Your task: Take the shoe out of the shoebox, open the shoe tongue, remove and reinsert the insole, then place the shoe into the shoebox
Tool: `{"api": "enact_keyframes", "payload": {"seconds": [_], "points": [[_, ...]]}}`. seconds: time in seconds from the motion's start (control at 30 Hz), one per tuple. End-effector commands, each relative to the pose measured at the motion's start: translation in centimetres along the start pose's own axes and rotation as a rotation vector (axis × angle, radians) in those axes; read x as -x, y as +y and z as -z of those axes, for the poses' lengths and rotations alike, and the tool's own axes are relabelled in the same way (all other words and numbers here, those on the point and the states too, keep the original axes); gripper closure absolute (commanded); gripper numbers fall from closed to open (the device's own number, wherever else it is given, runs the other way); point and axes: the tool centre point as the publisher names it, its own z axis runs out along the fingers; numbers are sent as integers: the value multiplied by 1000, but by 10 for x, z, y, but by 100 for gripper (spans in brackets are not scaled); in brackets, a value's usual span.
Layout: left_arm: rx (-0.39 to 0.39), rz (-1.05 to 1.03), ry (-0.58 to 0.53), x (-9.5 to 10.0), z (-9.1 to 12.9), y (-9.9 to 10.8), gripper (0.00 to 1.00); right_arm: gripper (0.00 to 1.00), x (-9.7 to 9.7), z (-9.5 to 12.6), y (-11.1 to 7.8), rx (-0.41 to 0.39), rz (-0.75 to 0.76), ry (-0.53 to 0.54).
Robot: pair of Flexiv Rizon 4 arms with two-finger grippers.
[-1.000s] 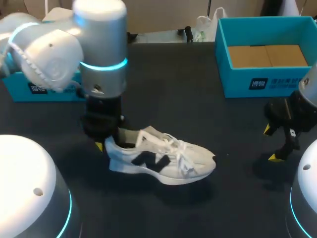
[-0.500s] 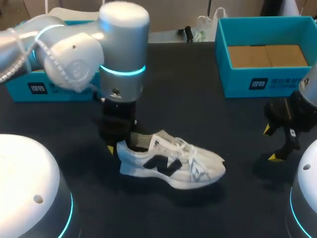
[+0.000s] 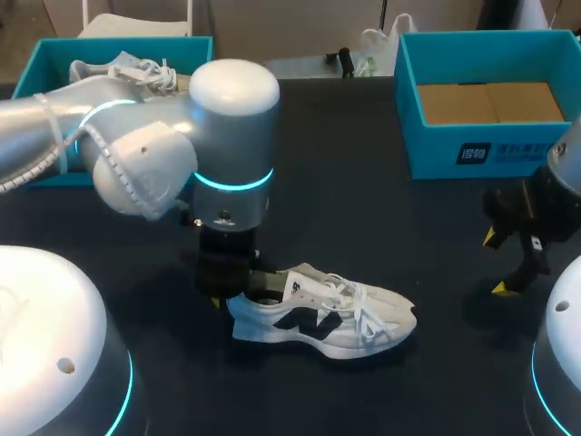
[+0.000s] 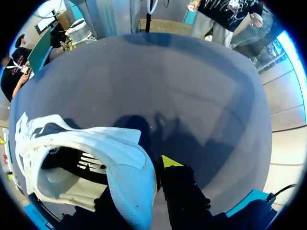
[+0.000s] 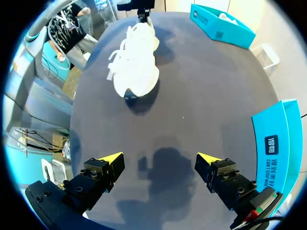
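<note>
The white mesh sneaker with a black side logo (image 3: 322, 313) is held a little above the matte black tabletop (image 3: 363, 209), lower centre of the frame, toe pointing right. The left gripper (image 3: 238, 291) appears clamped on its padded heel wall, one yellow tip outside. The right gripper (image 3: 497, 263) hangs at the right edge, fingers spread, holding nothing. The open teal cardboard shoebox (image 3: 434, 150) sits upper right
</note>
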Motion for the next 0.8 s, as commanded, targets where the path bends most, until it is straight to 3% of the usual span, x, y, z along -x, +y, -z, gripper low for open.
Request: {"api": "enact_keyframes", "payload": {"seconds": [0.03, 0.43, 0.8], "points": [[46, -12, 16, 0, -4, -11, 100, 0, -1, -1, 0, -4, -1, -3], [87, -33, 90, 10, -15, -16, 100, 0, -1, -1, 0, -4, -1, -3], [111, -31, 91, 5, -14, 0, 100, 0, -1, -1, 0, -4, -1, -3]]}}
